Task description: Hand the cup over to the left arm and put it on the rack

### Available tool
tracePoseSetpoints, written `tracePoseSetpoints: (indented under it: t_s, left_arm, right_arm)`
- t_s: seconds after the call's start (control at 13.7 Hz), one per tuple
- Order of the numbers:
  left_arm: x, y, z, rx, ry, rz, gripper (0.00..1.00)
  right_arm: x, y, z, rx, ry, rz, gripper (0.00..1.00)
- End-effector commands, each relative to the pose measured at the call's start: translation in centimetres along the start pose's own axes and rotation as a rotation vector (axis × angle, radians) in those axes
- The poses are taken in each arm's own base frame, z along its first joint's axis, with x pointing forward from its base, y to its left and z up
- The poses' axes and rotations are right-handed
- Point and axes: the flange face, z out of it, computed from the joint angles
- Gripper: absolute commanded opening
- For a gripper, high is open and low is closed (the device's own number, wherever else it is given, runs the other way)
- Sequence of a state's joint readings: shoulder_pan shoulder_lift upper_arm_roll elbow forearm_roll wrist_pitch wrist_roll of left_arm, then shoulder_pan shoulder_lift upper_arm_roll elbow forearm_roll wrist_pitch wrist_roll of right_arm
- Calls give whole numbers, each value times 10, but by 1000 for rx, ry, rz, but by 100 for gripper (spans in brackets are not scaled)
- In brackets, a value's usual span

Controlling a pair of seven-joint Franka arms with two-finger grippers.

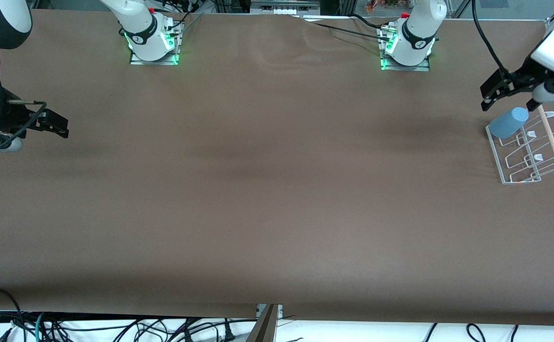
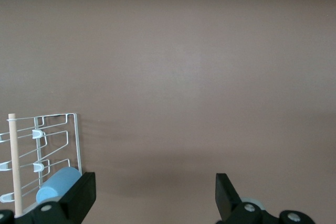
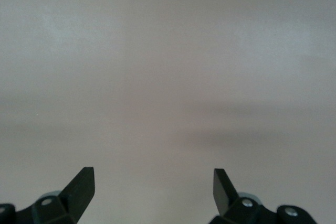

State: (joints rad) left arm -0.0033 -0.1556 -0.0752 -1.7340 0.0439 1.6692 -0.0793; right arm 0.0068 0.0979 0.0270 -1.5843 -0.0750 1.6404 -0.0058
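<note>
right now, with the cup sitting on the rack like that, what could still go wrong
The cup lies tilted on the pegs at one end of the rack, not seated upright, so it could roll or slide off onto the table. The left gripper, open, hangs high above it, too far away to clip the cup or the wooden dowel. The right gripper, open, waits at the right arm's end of the table and poses little risk.
</note>
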Motion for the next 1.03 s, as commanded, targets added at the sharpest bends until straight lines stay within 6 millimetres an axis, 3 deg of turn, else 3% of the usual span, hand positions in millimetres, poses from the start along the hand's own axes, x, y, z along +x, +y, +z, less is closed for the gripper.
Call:
tracePoseSetpoints:
  t_s: [0.0,0.07,0.37,0.51,0.95]
  left_arm:
    - [42,-7,-4,-33,-65,-29,100]
    - [46,-9,-15,-34,-54,-32,100]
    - [43,-5,-14,-34,-57,-26,100]
    - [53,-2,0,-39,-77,-13,100]
    - [57,-5,11,-37,-98,-15,100]
  right_arm:
    - [2,2,-4,16,5,-8,100]
    - [2,2,-4,16,5,-8,100]
    - [2,2,-4,18,5,-8,100]
    - [2,1,-4,18,5,-9,100]
    - [2,2,-4,19,5,-6,100]
